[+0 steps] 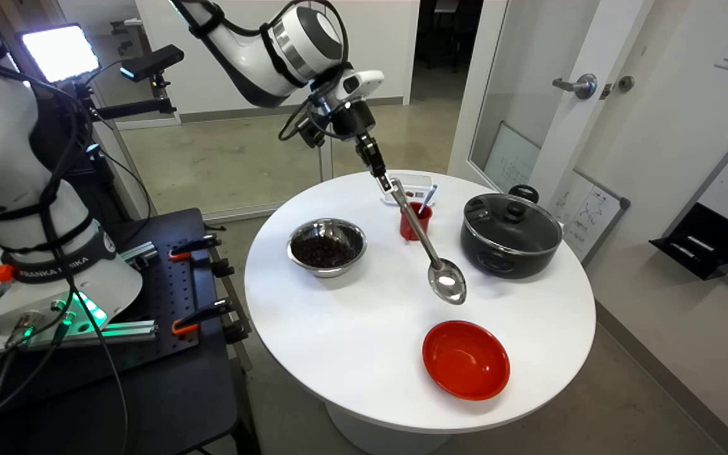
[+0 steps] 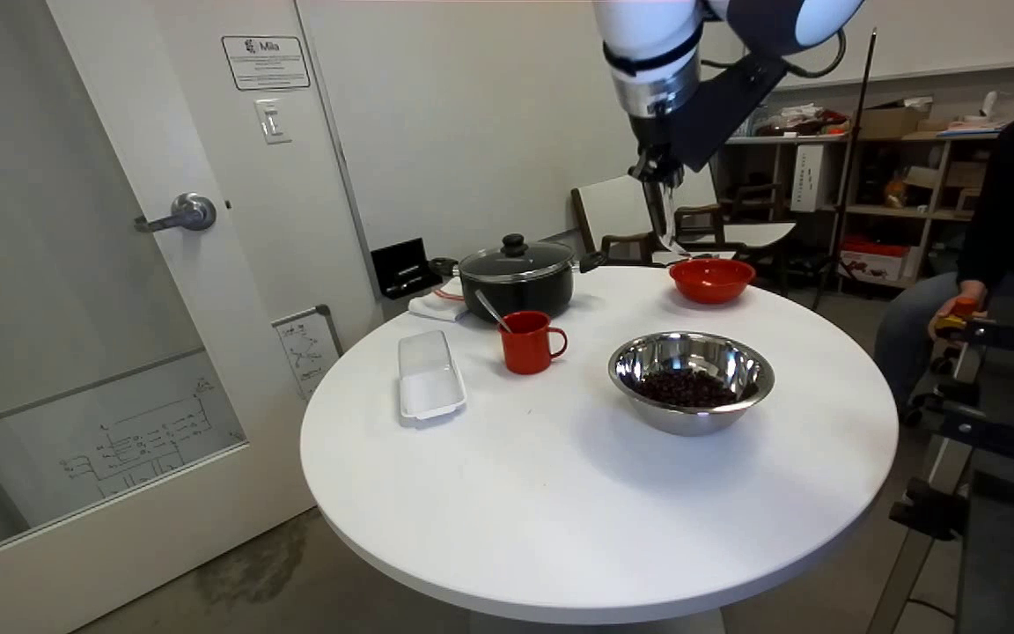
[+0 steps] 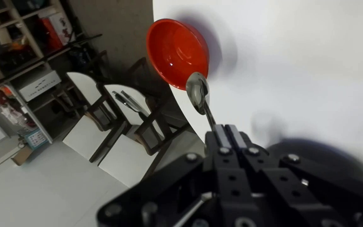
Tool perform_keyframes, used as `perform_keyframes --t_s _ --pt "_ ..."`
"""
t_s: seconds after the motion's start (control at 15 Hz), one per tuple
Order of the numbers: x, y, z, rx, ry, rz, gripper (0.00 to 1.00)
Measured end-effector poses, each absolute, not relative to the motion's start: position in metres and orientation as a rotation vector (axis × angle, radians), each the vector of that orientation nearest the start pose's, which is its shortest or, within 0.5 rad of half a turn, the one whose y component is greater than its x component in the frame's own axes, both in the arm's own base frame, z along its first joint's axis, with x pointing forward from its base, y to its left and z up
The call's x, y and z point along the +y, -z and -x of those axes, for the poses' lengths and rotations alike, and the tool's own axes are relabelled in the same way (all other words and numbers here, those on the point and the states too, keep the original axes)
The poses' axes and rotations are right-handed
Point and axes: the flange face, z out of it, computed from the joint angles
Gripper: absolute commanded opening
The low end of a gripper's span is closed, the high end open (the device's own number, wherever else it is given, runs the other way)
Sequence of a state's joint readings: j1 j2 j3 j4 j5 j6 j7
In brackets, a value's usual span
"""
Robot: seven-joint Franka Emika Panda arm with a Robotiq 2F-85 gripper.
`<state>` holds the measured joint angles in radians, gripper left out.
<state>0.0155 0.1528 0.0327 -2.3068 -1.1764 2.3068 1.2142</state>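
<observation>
Your end effector (image 3: 226, 126) clamps a spoon (image 3: 196, 90) by its handle's end; one knock against the red bowl (image 3: 176, 52) could twist it loose.

Shiny metal spoon (image 1: 447, 281) — handle in the fingers (image 3: 222, 138), slanting bowl-down — over the white table (image 1: 339, 335)

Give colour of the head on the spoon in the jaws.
Shiny silver; the spoon head shows best in an exterior view.
</observation>
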Motion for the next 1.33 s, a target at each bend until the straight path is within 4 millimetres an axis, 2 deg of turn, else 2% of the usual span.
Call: perform_keyframes --t_s 0.13,0.27,0.4,0.6,0.8,0.93,1.07,1.2,1.33 --pt "-0.020 -0.298 -0.513 -0.338 -0.507 -2.481 0.01" --pt "-0.044 -0.312 -0.509 -0.350 -0.568 -2.582 0.01" --pt "-0.063 -0.316 -0.506 -0.344 -0.622 -2.681 0.01" --pt "-0.077 -0.307 -0.500 -0.314 -0.674 -2.821 0.01" --pt "-0.069 -0.275 -0.490 -0.270 -0.656 -2.948 0.01" --pt "-0.052 -0.249 -0.481 -0.235 -0.595 -3.031 0.01" --pt "-0.033 -0.236 -0.480 -0.201 -0.555 -3.101 0.01" --pt "-0.023 -0.245 -0.485 -0.170 -0.562 -3.139 0.01" --pt "-0.030 -0.269 -0.489 -0.155 -0.568 -3.123 0.01"
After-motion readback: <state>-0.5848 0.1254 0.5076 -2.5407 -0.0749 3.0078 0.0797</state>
